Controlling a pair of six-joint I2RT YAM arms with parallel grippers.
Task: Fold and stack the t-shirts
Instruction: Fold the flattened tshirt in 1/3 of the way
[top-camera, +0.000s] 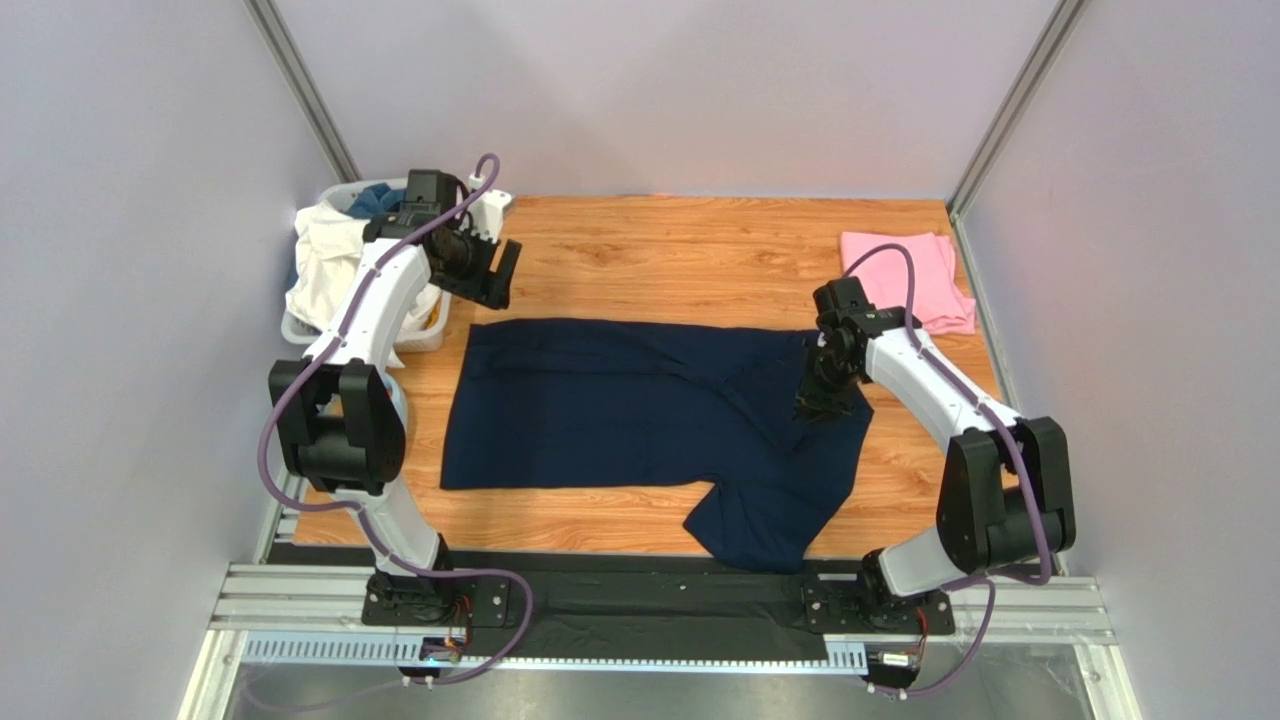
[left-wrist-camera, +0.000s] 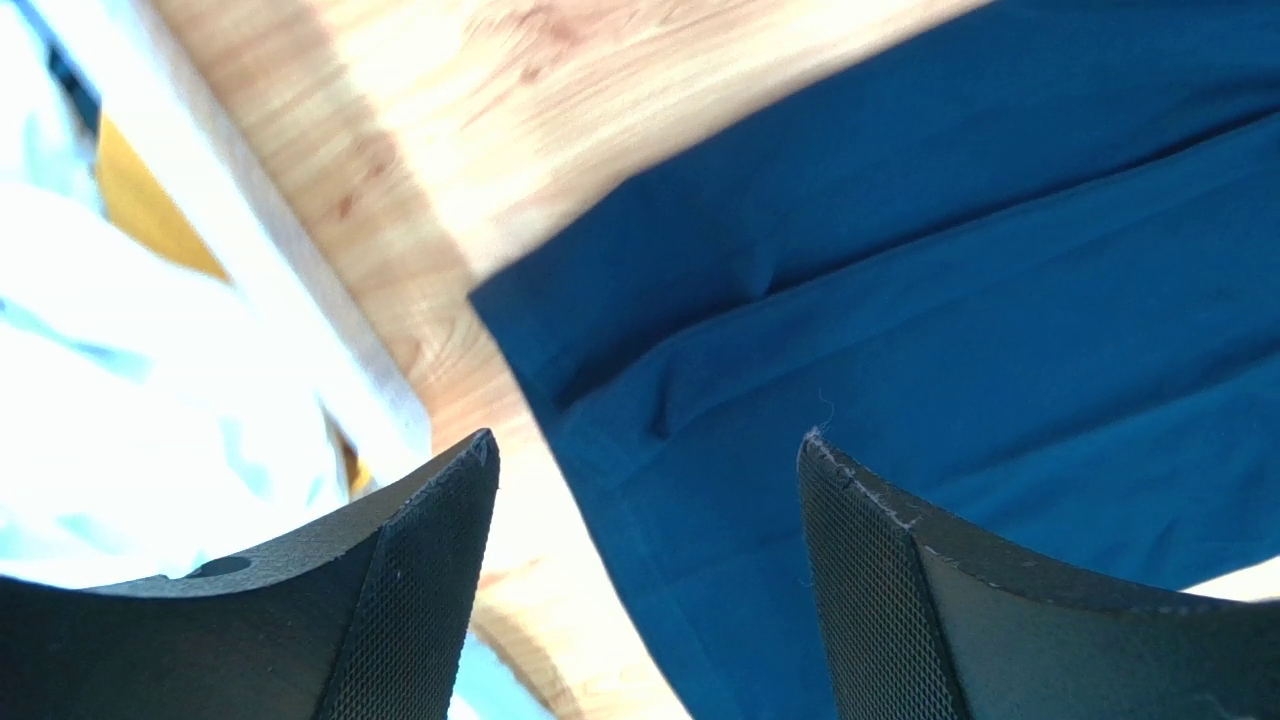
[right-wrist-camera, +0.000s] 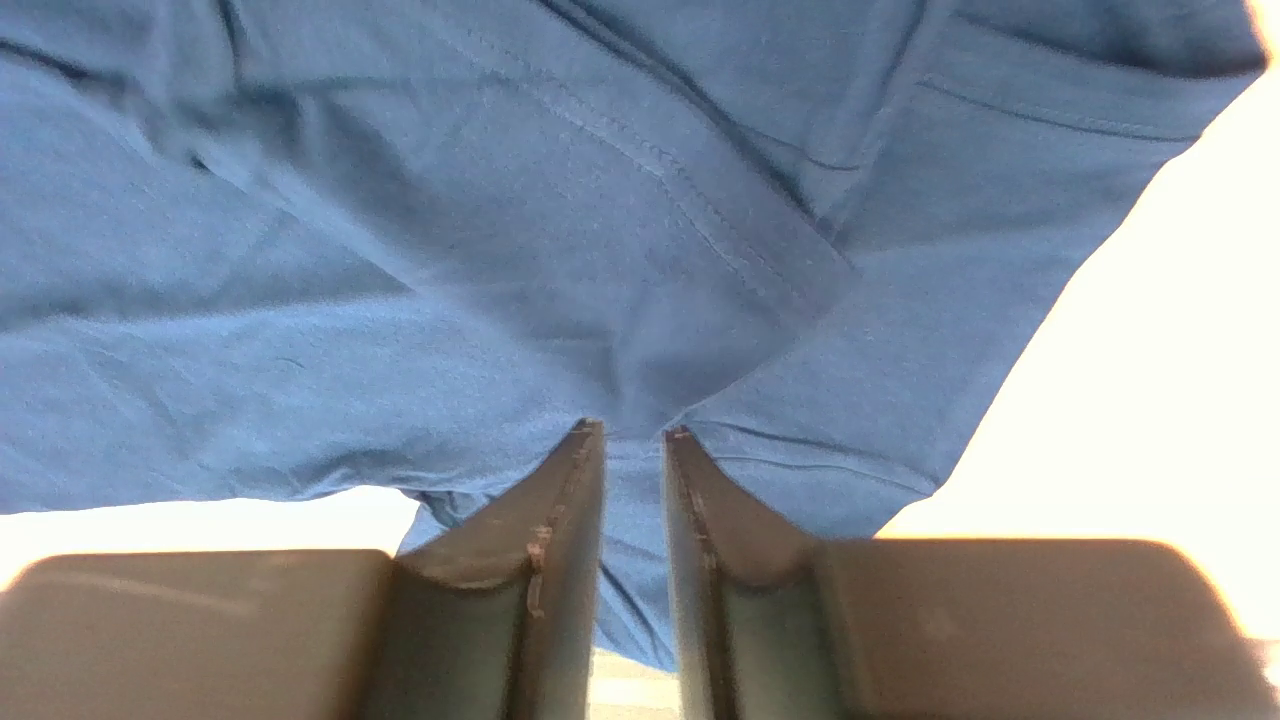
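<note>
Navy shirt (top-camera: 631, 405): flat across the middle of the desk (top-camera: 676, 248), one sleeve trailing toward the near edge. Right claw (right-wrist-camera: 633, 435): slightly open above the navy shirt near its right end. Left claw (left-wrist-camera: 646, 443): open, hovering above the shirt's far left corner, beside a basket (top-camera: 338, 270) of white cloth. Pink shirt (top-camera: 902, 278): far right corner, well apart from both claws.

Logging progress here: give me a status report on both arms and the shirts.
Left tool open above navy shirt corner. Right tool slightly open above navy shirt. Pink shirt lies far right.
</note>
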